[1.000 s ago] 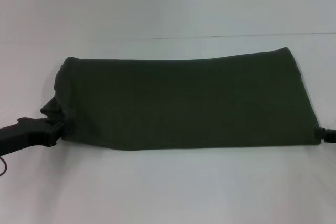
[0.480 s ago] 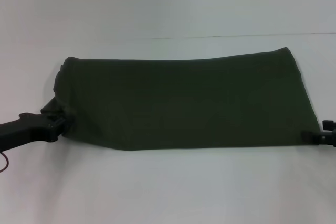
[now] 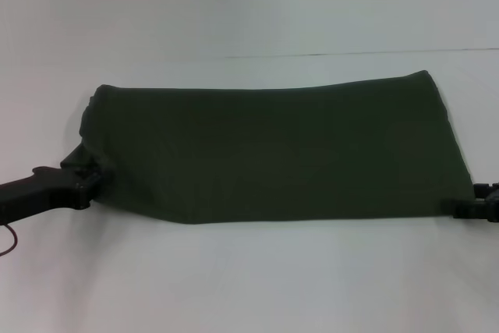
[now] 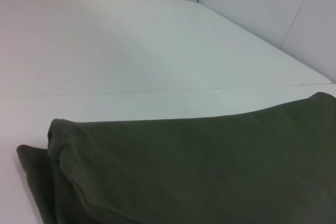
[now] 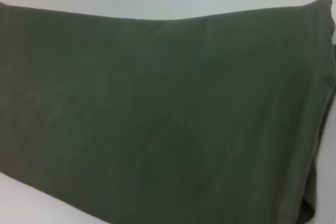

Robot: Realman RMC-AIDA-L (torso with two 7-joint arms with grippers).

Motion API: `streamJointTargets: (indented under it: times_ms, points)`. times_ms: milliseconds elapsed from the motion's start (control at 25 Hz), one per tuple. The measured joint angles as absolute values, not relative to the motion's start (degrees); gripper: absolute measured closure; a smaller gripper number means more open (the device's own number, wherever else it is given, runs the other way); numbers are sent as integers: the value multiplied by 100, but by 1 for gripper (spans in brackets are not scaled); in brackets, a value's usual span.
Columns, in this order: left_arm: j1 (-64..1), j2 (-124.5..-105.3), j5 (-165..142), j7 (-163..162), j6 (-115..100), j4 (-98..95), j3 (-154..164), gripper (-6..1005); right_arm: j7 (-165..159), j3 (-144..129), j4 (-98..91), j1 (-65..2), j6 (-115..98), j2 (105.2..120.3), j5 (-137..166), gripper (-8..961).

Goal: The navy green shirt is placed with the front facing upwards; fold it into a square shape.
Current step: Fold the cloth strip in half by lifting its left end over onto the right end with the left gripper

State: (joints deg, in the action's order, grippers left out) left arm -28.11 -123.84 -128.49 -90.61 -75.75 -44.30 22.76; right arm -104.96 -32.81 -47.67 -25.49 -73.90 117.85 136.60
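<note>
You have the dark olive-green cotton shirt (image 3: 273, 150) lying folded into a long, wide band across the middle of the white worktop (image 3: 249, 278), its plain green side up and no lettering showing in any of the 3 views. The band's far edge runs roughly parallel to the worktop's far edge, with a strip of bare white surface between them, and its near edge sags to a shallow point toward the near-left part of the worktop. Your black left gripper (image 3: 84, 189) sits low at the shirt's near-left corner, touching the bunched cloth there; a small flap of fabric sticks out beside it. You cannot tell from these views whether its jaws are clamped on the cloth or merely against it. Your black right gripper (image 3: 475, 208) is at the worktop's right edge, just at the shirt's near-right corner, with most of it cut off by the frame, and its jaws are open. In the left wrist view the shirt (image 4: 199, 171) shows layered folds at its end, with the white worktop (image 4: 131, 51) stretching toward the far corner. In the right wrist view the shirt (image 5: 157, 114) fills nearly everything, smooth and flat.
</note>
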Motion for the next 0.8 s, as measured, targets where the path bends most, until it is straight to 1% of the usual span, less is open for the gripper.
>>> streamJointTargets:
  times_ms: [400, 800]
  points:
    - [-2833, -12384, -12849, -9062, -7504, -4429, 2277, 943, -10503, -3343, -4754, -2644, -7380, 11814, 13694, 86]
    - [-2863, -12384, -12849, -9061, -7505, -4429, 2276, 943, -10678, -3342, -4754, -2683, -7225, 11804, 13915, 350]
